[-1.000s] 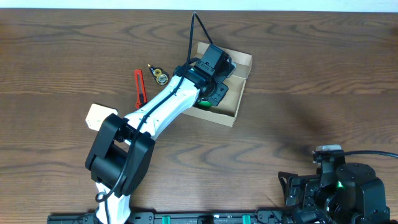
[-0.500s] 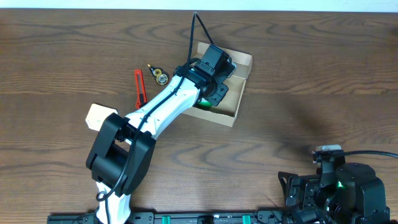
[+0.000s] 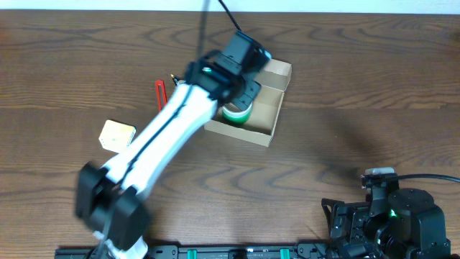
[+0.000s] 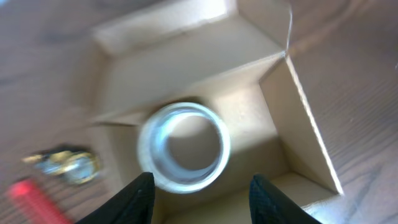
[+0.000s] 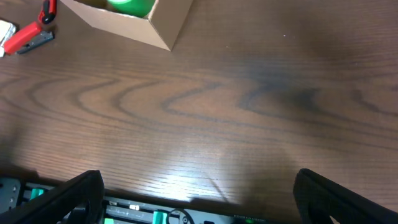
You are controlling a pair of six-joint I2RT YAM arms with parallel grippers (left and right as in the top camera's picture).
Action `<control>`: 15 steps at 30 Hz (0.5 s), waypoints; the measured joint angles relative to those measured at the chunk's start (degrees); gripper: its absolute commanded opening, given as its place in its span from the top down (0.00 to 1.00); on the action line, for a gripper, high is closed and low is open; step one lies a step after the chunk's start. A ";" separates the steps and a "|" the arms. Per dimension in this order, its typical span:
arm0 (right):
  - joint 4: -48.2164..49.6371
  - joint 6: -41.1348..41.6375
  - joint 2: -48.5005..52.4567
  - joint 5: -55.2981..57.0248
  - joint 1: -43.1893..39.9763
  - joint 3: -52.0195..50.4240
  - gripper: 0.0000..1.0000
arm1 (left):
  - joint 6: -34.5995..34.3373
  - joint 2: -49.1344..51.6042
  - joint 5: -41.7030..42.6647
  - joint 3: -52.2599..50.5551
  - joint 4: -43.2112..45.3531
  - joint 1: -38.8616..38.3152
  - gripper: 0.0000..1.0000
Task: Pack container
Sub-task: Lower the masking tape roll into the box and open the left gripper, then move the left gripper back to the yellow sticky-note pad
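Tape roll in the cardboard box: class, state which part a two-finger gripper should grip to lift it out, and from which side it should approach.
Grip the ring wall of the tape roll, with one finger down its open core and the other outside, coming straight down from above. It lies flat with the core facing up, and the walls of the container stand around it, so a sideways approach looks blocked.

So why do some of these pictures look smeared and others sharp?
Overhead view: the white arm is streaked, the brown wooden table sharp. Left wrist view: everything soft, the tan cardboard box and pale round tape roll alike. Right wrist view: crisp, with a bright sheen on the table.
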 measured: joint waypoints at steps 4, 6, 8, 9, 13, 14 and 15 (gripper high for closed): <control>0.02 0.00 0.00 0.00 0.00 0.00 0.01 | -1.49 -5.73 -2.05 1.03 -2.54 5.07 0.48; 0.02 0.00 0.00 -0.02 0.00 0.00 0.01 | -3.06 -6.47 -2.60 1.09 -3.19 8.76 0.45; 0.02 0.00 0.00 -0.02 0.00 0.00 0.01 | -4.55 -5.97 -2.67 1.07 -3.41 12.50 0.40; 0.00 0.00 0.00 0.00 0.00 0.00 0.01 | -5.22 -5.38 -2.58 1.07 -3.28 14.25 0.40; 0.02 0.00 0.00 -0.02 0.00 0.00 0.01 | -6.91 -1.95 -2.16 0.98 -3.08 19.52 0.11; 0.02 0.00 0.00 -0.02 0.00 0.00 0.01 | -6.86 -1.03 -2.08 0.96 -3.06 20.20 0.05; 0.00 0.00 0.00 0.00 0.00 0.00 0.01 | -7.28 0.17 -2.05 0.94 -3.06 20.85 0.05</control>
